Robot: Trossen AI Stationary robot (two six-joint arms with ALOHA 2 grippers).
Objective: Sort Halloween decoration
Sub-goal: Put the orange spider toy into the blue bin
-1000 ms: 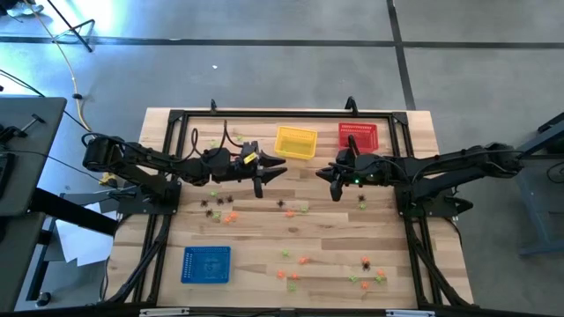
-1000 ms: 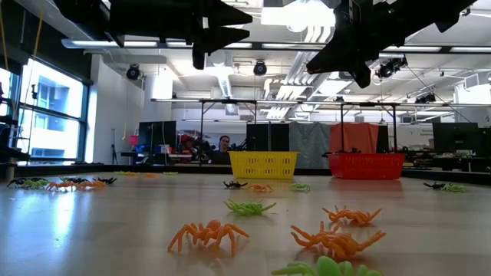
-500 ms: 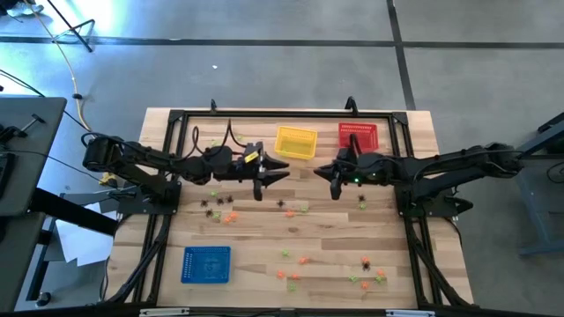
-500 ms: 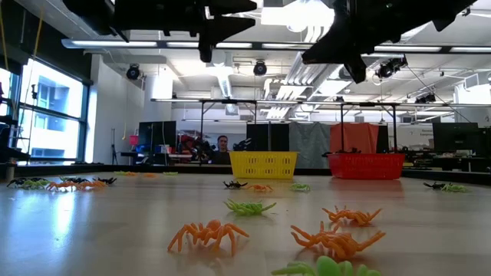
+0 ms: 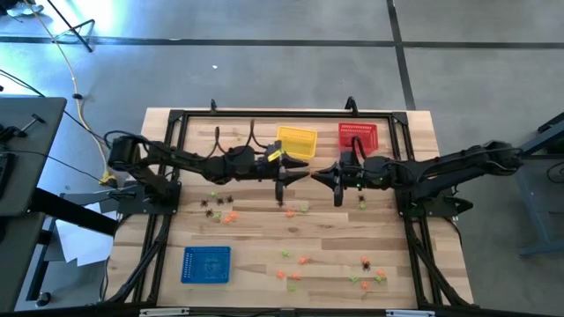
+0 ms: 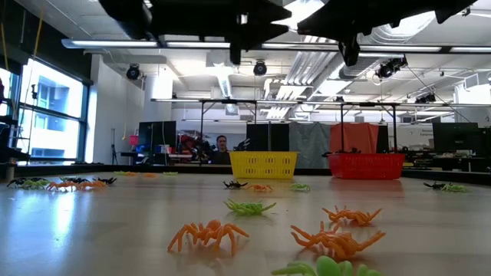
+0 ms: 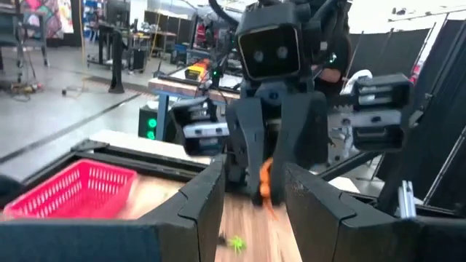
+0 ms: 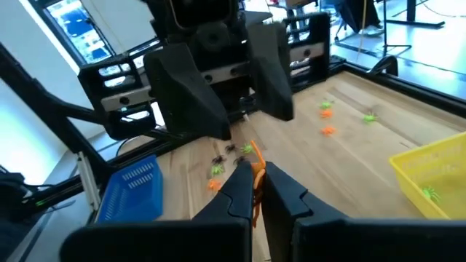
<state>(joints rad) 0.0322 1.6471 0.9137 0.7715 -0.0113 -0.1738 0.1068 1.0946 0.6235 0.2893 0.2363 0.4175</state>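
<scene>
The right gripper [image 5: 337, 180] is clamped on an orange spider [image 8: 255, 191], pinched thin between its fingertips [image 8: 244, 182] and carried in the air over the middle of the table [image 5: 264, 264]. Facing it from the left is the left gripper [image 5: 286, 179], jaws partly open and empty; in the left wrist view its fingers [image 7: 200, 196] frame the other arm's closed tips with the orange piece between them. The two tips are close together but apart. This reads as a hand-over: the right arm offers the spider end-on, and the left holds its jaws partly open so it can close around it without bumping.

Just behind them, at the far edge, stand the yellow basket [image 5: 295, 142] and the red basket [image 5: 358, 136]; the blue basket [image 5: 205, 264] sits at the near left. A small green piece already lies in the yellow one. The rest of the trinkets lie loose: a cluster [image 5: 218, 208] of black and orange spiders to the left, a few beneath the grippers [image 5: 295, 210], more along the near right [image 5: 366, 271]. Most of the sorting appears to remain.
</scene>
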